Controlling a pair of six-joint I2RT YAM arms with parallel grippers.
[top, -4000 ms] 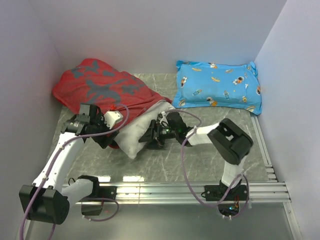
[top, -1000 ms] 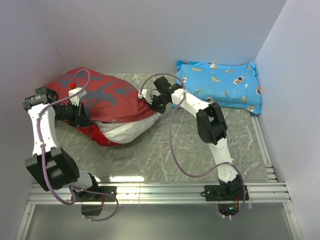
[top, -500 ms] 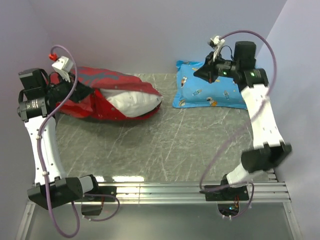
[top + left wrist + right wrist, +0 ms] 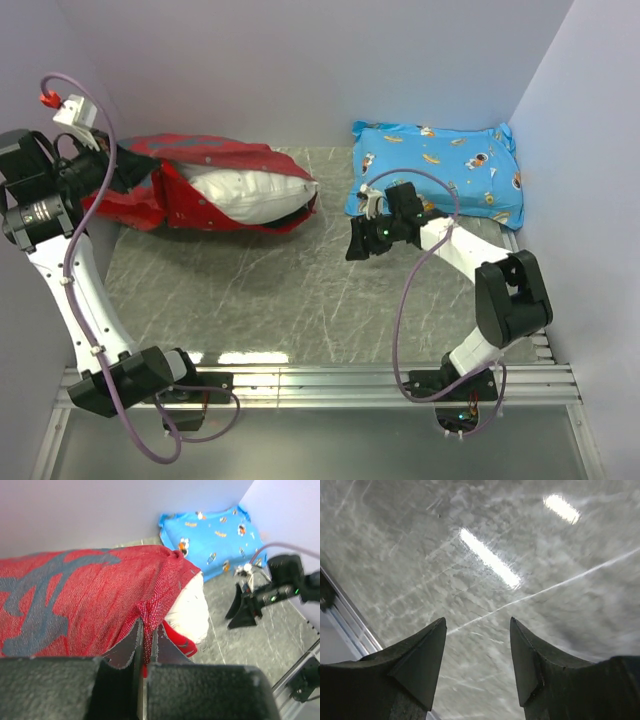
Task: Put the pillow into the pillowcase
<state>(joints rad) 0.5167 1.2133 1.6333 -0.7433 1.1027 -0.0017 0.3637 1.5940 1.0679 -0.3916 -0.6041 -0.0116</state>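
**Pillow mostly sleeved, mouth of the case gaping**

From the top external camera, the pillowcase [image 4: 215, 162] is being held up by the left gripper over the far left of the table [image 4: 290, 295], near the back wall. The pillow [image 4: 250, 195] is sitting inside it, its white front and right end showing through the open mouth. The left gripper [image 4: 125, 178] is reaching into the red cloth at the case's left end. The right gripper [image 4: 357, 242] is hovering low over bare table, well apart from the case and just in front of the blue cartoon-print pillow [image 4: 440, 165].

The left wrist camera is showing the left gripper [image 4: 145, 642] with its jaws closed on a thin raised fold of the pillowcase [image 4: 75, 590]. Beyond the fold, the pillow [image 4: 192, 612] is bulging out of the mouth.

The right wrist camera is showing the right gripper [image 4: 477, 647] with its fingers [image 4: 417, 657] spread wide and nothing between them, only the marbled table [image 4: 470, 555] below.

Judging from this, the insertion is nearly done but not settled, and three things could go wrong:

- The pinch is taking only a narrow ridge of fabric, so a hard pull could let it slip free.
- With the mouth open and unsupported, lifting or tugging from the left end alone could be spilling the pillow back out.
- The right arm, sweeping back toward the mouth, could be dragging the blue pillow along or pushing the white end further out instead of in.
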